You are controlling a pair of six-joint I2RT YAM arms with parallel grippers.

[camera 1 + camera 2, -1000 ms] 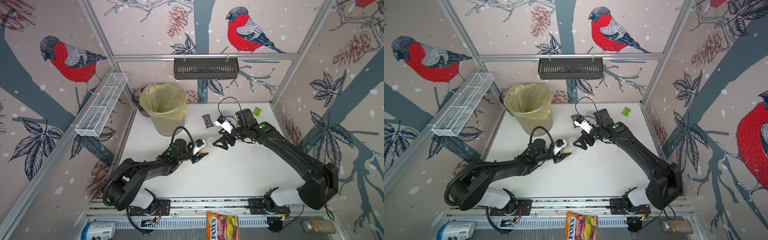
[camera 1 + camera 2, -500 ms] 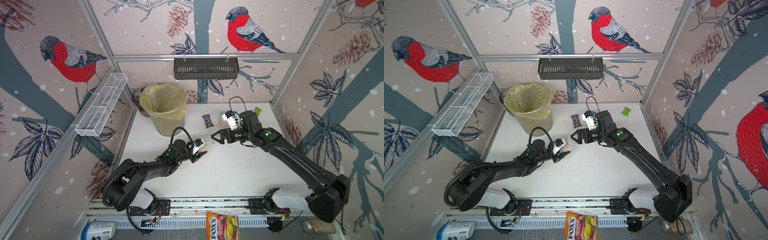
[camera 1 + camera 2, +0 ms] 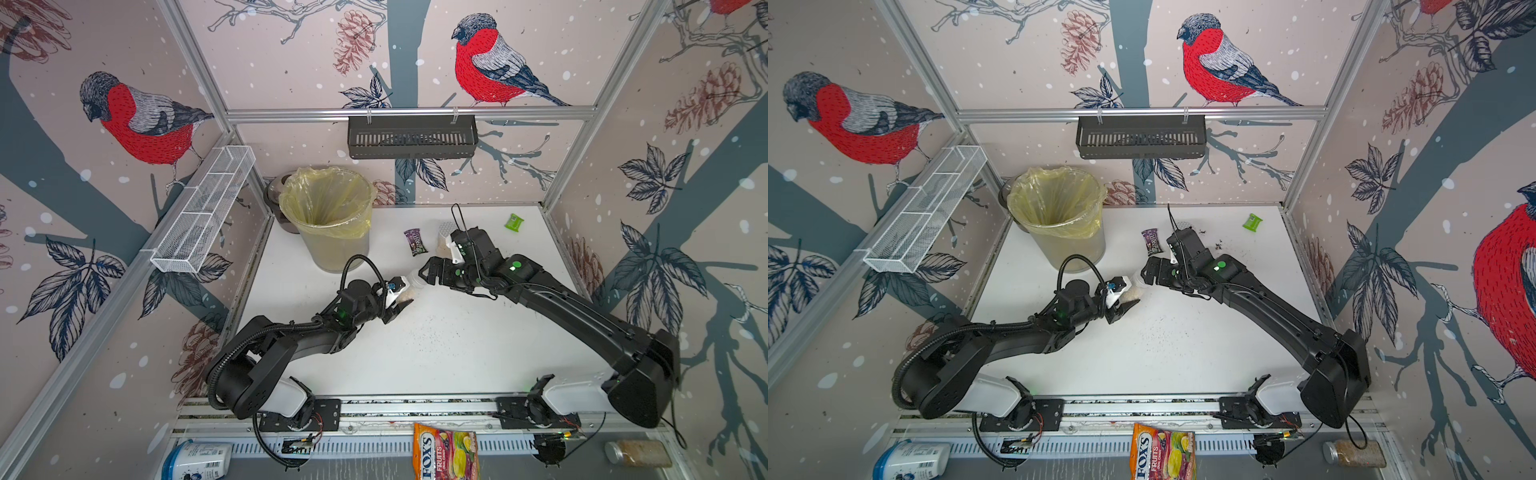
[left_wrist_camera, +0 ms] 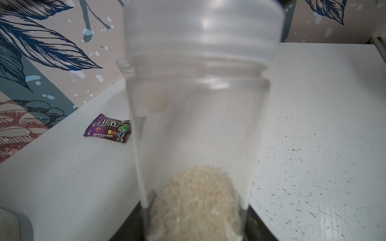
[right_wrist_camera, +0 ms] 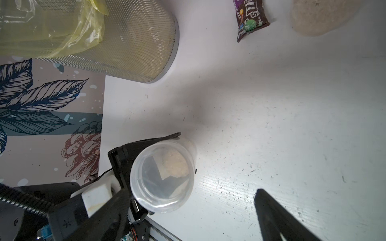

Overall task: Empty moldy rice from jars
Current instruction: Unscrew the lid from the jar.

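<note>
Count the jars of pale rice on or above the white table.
2. A slim jar held in the left gripper; a silver-lidded jar behind the right arm. More may be hidden.

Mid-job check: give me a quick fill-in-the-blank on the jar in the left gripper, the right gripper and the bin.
1. The left gripper is shut on a clear jar partly filled with ____.
2. The jar's clear lid is ____, not removed.
3. The right gripper points at that lid with its jaws ____.
4. The bin at the back is lined with a ____ bag.

Missing words: rice; on; open; yellow.
</note>
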